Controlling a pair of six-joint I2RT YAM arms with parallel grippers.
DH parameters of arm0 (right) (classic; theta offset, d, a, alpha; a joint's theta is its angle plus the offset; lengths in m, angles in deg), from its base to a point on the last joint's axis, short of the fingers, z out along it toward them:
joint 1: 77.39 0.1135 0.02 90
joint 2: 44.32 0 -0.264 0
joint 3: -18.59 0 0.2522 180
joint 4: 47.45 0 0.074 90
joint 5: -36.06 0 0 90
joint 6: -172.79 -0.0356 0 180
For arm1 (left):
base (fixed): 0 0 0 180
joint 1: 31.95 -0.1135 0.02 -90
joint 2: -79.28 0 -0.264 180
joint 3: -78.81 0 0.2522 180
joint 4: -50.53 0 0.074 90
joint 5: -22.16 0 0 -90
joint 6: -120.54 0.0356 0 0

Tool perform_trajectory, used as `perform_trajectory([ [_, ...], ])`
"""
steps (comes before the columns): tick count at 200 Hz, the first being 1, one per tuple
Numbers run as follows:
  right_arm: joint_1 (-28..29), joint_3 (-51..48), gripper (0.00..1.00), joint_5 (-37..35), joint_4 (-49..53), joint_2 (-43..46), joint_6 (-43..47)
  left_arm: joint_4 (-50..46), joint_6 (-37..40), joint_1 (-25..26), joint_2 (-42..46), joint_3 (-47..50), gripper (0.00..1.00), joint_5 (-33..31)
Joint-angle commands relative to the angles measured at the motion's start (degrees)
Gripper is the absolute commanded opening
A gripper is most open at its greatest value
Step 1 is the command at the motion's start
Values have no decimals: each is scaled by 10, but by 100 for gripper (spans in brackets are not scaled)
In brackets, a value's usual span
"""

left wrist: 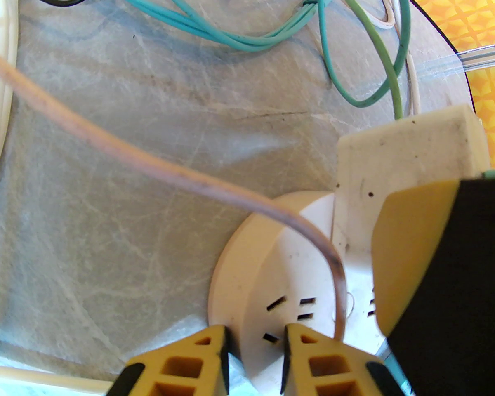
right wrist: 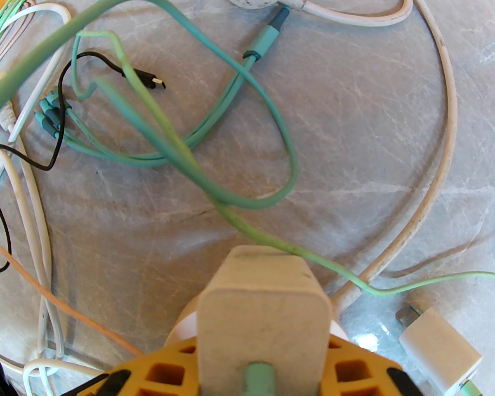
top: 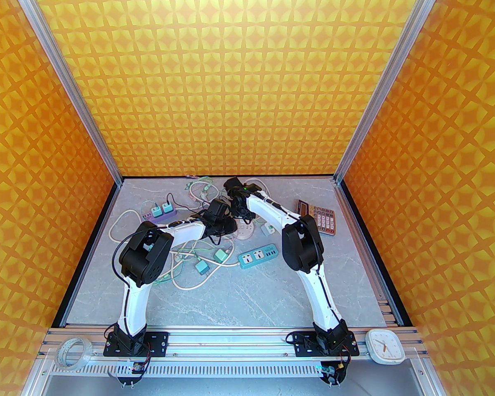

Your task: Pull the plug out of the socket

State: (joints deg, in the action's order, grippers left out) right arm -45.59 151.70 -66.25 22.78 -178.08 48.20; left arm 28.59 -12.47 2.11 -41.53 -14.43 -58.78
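Left arm point(top: 148, 254): elbow raised near its base, forearm reaching forward and right, wrist low over the middle of the table point(top: 272, 295).
Left gripper point(left wrist: 255, 336): clamped on the near edge of the round white socket point(left wrist: 288, 270), its yellow tips straddling the rim.
Right arm point(top: 301, 241): elbow high, forearm slanting away and left, wrist tipped down.
Right gripper point(right wrist: 264, 357): closed on the white plug point(right wrist: 264, 303), one pad on each side.
Plug: upright on the socket's top; pins hidden, so seated or lifted cannot be told.
Socket: flat on the table among loose cables point(right wrist: 231, 109).
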Motion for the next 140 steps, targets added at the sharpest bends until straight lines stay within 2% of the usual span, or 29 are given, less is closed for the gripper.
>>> perform_trajectory([
  [1, 34, -8, 12, 105, -23, 14, -12, -81, 13, 33, -80, 30, 23, 30],
  [23, 57, -87, 12, 72, -76, 68, -34, -81, 8, 33, -86, 26, 23, 30],
  [60, 75, -157, 12, 77, -123, 97, -62, -82, 7, 33, -90, 23, 23, 30],
  [104, 45, -116, 10, 122, -107, 66, -50, -83, 13, 33, -86, 30, 22, 30],
  [140, 18, -32, 10, 153, -54, 15, -19, -86, 19, 33, -86, 30, 22, 30],
])
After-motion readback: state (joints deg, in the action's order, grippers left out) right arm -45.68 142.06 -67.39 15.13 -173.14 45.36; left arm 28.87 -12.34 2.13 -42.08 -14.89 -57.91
